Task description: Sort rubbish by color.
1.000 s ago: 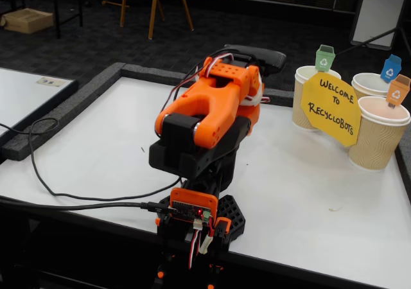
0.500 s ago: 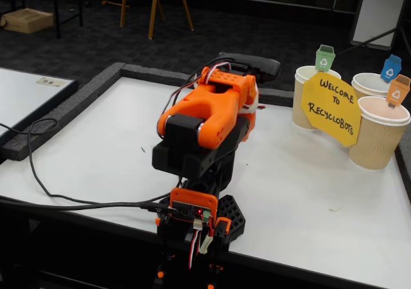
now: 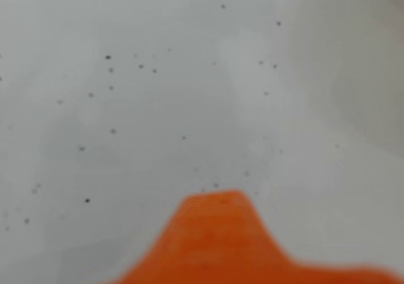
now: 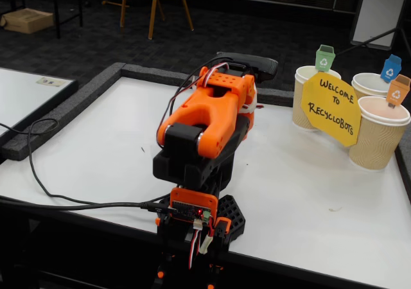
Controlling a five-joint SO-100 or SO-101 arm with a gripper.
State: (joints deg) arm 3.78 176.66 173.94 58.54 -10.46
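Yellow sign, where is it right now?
In the fixed view, the yellow sign is at the table's far right, propped against the three paper cups, right of the arm.

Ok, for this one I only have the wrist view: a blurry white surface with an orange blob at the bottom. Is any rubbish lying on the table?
Observer: None shows in the fixed view, though the arm is reaching out over the table and could hide some.
Operator: Where are the bins?
Observer: Three paper cups stand at the far right of the table, tagged green, blue and orange.
Operator: Anything else by them?
Observer: A yellow sign reading "Welcome to Recyclobots" stands in front of them.
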